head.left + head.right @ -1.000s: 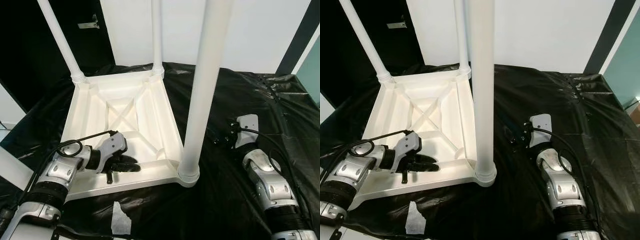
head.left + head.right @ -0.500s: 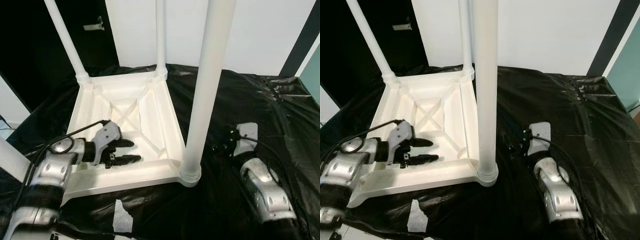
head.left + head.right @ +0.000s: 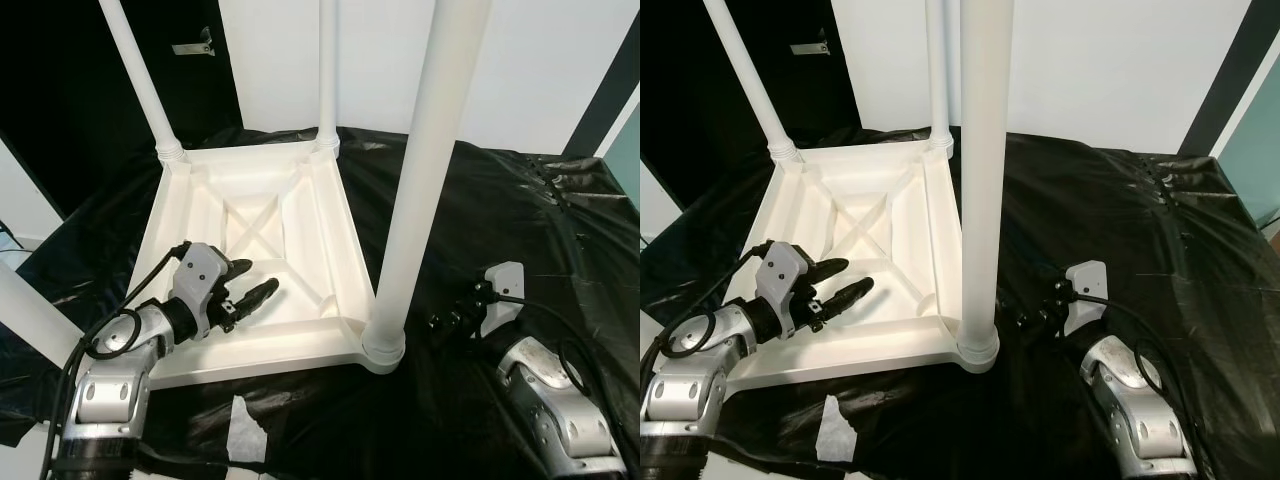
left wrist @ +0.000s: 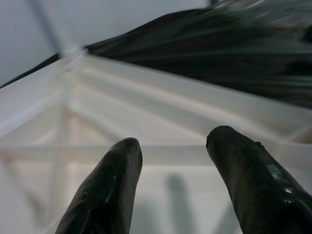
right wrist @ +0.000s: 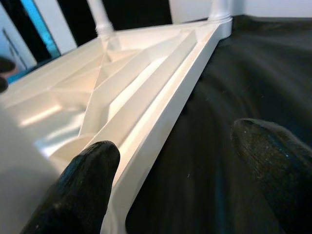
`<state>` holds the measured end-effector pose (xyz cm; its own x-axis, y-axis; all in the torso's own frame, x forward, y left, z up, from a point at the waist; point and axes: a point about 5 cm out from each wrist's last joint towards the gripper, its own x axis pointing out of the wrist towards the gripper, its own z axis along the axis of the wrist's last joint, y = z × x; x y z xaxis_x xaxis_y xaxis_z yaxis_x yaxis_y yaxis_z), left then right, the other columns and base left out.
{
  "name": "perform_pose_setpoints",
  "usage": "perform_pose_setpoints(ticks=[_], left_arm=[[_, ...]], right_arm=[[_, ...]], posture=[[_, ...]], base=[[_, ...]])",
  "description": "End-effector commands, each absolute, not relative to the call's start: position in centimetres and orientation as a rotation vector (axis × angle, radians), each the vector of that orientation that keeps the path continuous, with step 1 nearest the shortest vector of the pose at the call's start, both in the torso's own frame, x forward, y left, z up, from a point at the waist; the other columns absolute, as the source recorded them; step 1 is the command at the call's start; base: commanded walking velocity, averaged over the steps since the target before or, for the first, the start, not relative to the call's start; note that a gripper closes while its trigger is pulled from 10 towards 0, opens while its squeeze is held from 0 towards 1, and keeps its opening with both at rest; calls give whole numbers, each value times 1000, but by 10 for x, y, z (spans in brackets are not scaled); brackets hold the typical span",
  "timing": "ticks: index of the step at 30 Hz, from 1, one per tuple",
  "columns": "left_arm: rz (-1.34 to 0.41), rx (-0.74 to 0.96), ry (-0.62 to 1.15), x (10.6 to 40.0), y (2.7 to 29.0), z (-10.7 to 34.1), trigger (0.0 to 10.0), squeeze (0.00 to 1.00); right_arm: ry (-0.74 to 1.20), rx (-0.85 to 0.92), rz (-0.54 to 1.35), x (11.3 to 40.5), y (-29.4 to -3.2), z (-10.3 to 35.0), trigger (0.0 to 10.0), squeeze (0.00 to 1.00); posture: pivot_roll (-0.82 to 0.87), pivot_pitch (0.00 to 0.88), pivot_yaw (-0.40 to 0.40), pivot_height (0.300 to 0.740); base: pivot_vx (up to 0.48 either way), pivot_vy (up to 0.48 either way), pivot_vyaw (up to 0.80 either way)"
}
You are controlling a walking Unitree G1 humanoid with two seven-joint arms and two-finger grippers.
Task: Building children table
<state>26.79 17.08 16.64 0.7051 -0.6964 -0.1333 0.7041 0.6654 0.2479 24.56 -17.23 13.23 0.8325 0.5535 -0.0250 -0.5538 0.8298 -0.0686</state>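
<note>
Two fingers spread, left tool (image 3: 252,283) over tabletop (image 3: 300,215)

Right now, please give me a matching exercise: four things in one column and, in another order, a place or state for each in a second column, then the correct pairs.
Things
1. left end effector
2. right end effector
3. upside-down white plastic table top
4. scrap of white tape

Places or states
A. lies flat on the black plastic sheet, legs pointing up
B. open, over the ribbed underside of the table top
C. stuck on the sheet in front of the table top's near edge
D. open, low over the sheet beside the nearest white table leg

Pairs: 1-B, 2-D, 3-A, 4-C
</note>
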Motion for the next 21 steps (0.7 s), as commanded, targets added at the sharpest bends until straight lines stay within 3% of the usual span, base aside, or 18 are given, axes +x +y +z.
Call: perform_pose_setpoints(ticks=[1, 12, 21], left_arm=[[-832, 270, 44, 258, 165, 164, 10000, 0], [-967, 239, 87, 235, 160, 165, 10000, 0], [-1040, 161, 118, 220, 142, 161, 10000, 0]], right_arm=[[40, -86, 649, 236, -176, 133, 10000, 0], [154, -134, 861, 215, -178, 135, 10000, 0], [127, -165, 999, 226, -158, 145, 10000, 0]], posture=[[11, 0, 4, 740], [-2, 0, 19, 740], [6, 0, 4, 740]], base=[[0, 0, 0], [0, 0, 0], [0, 0, 0]])
